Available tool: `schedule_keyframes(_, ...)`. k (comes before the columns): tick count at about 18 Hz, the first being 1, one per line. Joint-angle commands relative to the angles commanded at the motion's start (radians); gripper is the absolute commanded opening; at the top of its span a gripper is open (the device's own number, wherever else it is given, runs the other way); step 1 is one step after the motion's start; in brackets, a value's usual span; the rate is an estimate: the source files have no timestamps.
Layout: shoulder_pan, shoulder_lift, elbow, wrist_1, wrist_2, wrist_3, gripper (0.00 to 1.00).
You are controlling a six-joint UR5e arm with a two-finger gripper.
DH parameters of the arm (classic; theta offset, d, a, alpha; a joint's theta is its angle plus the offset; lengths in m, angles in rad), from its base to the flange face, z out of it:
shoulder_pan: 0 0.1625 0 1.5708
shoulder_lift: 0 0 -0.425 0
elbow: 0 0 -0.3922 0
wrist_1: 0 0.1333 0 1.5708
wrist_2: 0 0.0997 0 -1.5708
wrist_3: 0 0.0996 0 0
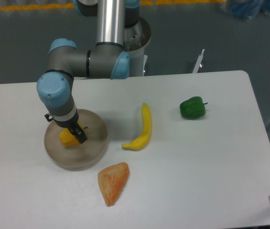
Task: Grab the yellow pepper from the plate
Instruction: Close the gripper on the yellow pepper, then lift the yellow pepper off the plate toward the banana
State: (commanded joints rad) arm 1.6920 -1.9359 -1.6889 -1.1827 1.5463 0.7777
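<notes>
End effector [76, 133] at yellow pepper [67, 138], banana [142, 129] nearby

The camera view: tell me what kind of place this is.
Probably a robotics lab test bench: a bare white table, toy food such as a banana and green pepper, and the gripper over the yellow pepper on the plate.

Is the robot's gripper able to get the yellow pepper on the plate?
Probably yes. The gripper is still above the yellow pepper on the plate, with nothing between them. Its fingers have not closed yet.
</notes>
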Motion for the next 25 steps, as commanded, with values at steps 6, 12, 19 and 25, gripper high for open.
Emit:
schedule_keyframes(6, -0.003, -0.017, 0.003, 0.012, 0.038, 0.002, 0.55)
schedule_keyframes(12, 0.000, 0.012, 0.034, 0.005, 0.040, 0.017, 0.17)
schedule_keyframes(19, 0.250, 0.067, 0.149, 0.002, 0.040, 0.110, 0.18)
schedule_keyframes(25, 0.455, 0.057, 0.195, -0.009, 0.035, 0.305, 0.18)
